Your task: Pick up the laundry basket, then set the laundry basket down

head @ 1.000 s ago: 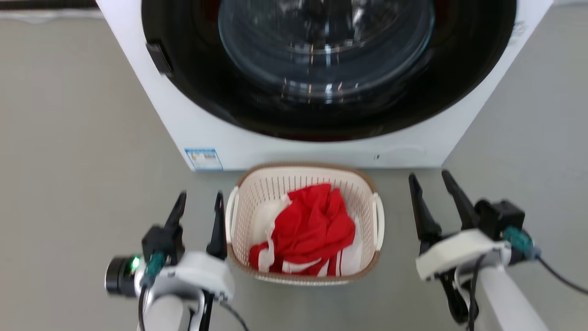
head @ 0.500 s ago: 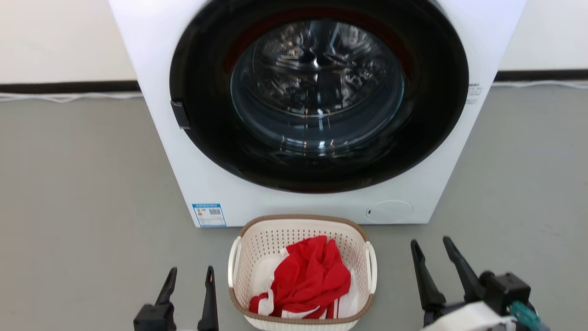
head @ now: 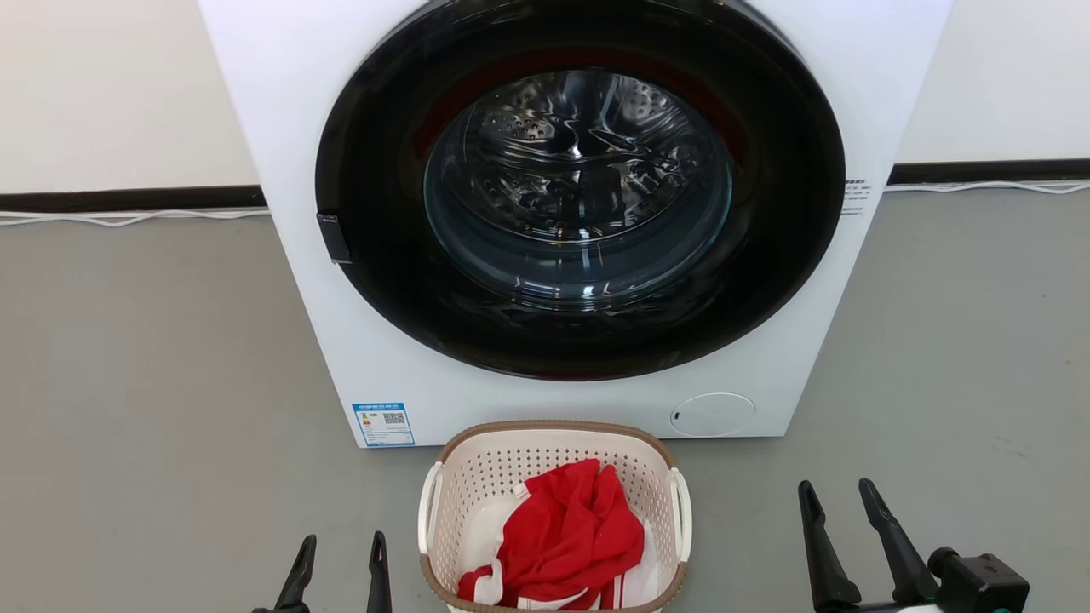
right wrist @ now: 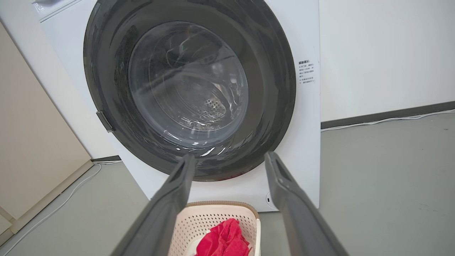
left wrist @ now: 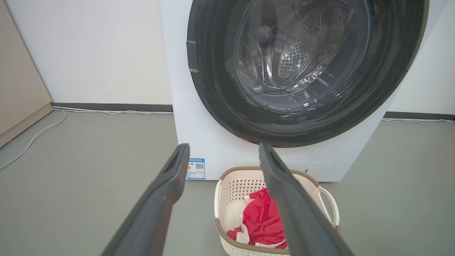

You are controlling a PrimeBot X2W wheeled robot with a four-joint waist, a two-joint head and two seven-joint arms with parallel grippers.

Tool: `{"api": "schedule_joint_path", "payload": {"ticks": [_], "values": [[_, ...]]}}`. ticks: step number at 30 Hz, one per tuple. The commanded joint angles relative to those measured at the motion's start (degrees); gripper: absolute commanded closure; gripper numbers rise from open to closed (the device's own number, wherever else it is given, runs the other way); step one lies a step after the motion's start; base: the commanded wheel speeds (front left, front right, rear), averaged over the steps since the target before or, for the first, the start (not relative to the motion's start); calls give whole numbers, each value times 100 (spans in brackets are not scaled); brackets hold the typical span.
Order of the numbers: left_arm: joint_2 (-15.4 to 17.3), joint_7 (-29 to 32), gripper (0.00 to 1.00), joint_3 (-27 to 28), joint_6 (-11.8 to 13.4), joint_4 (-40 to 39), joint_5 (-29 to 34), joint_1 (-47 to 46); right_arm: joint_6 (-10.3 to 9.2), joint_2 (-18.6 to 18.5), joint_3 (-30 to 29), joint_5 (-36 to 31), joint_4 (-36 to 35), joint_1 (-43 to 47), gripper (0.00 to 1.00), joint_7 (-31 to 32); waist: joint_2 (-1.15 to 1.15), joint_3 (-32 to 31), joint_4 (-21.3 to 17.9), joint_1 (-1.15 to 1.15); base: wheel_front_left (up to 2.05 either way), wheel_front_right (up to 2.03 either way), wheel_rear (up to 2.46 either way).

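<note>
The laundry basket [head: 553, 425], cream-white with a brown rim and white side handles, stands on the grey floor just in front of the washer. A red and white garment [head: 579, 536] lies inside it. My left gripper [head: 342, 545] is open to the left of the basket, near its left handle and apart from it. My right gripper [head: 836, 489] is open farther off on the right side. From the left wrist, the open left gripper [left wrist: 224, 147] points over the basket [left wrist: 234, 185]. From the right wrist, the open right gripper [right wrist: 230, 156] frames the basket [right wrist: 213, 220] low down.
A white front-loading washer [head: 766, 383] with a shut round dark glass door [head: 579, 187] rises right behind the basket. A white cable [head: 128, 217] runs along the wall's dark baseboard. A beige cabinet side [left wrist: 17, 89] stands at the far left. Grey floor lies on both sides.
The head camera has tilted up, so the washer door and wall show more and basket and grippers sit lower in the picture. Both grippers stay open; the basket stays on the floor.
</note>
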Motion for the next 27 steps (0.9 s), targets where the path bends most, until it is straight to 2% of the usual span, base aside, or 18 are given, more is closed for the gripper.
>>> {"api": "schedule_joint_path", "payload": {"ticks": [1,27], "values": [[-25,-35,0,181,18,-189,69,-111,35,-18,130,10,-186,-107,0,-63,0,-6,-13,0,0,0,0],[-29,-35,0,285,66,-405,309,-200,35,-18,-24,55,-271,-168,0,-63,0,83,-60,0,0,0,0]]}}
